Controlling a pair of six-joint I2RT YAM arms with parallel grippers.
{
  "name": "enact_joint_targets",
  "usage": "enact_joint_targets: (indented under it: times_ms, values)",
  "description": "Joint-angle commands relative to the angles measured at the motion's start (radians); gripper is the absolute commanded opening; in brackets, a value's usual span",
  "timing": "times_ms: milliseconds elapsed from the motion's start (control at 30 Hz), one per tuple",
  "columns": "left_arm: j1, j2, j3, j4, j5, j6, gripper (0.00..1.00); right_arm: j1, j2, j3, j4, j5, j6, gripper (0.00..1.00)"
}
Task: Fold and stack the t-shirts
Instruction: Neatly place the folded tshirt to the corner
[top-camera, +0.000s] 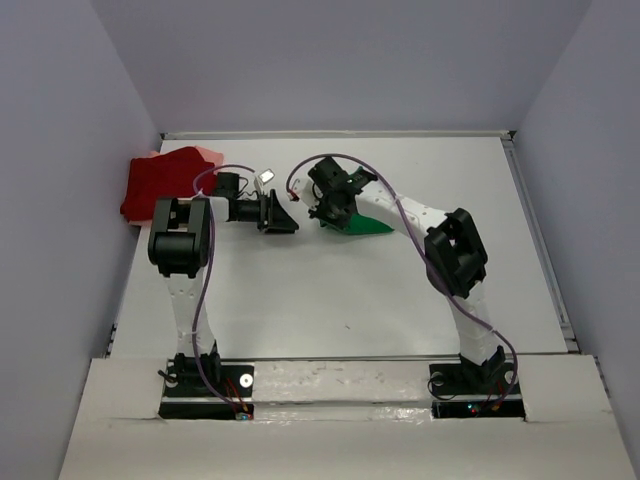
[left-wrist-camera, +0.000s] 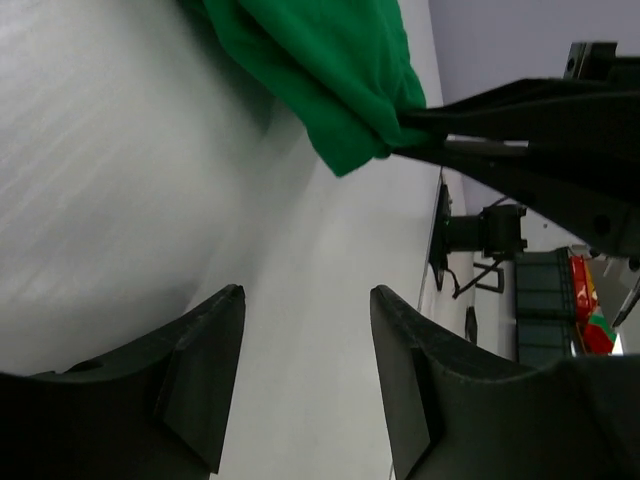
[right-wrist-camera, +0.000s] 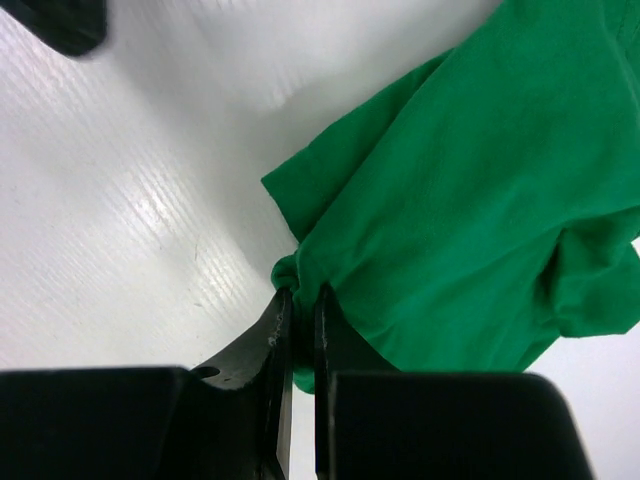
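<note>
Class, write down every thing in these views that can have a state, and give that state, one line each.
left pincer: open, holding nothing.
right pincer: shut on an edge of the green t-shirt.
green t-shirt: bunched, not folded.
dark red t-shirt: lying on the pink t-shirt, untouched.
pink t-shirt: mostly covered, only its edge shows.
</note>
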Motion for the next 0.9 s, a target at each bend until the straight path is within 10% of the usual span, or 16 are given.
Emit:
enact_joint_targets:
  times_ms: [0, 867]
  values:
    - [-0.022, -0.001, -0.017, 0.442, 0.003, -0.386, 0.62, -0.004, 0.021, 0.061, 0.008, 0.015, 0.018, 0.0]
    - [-0.16, 0.264, -0.15, 1.306, -0.233, -1.209, 0.57, -0.022, 0.015, 0.041, 0.008, -0.011, 0.004, 0.0]
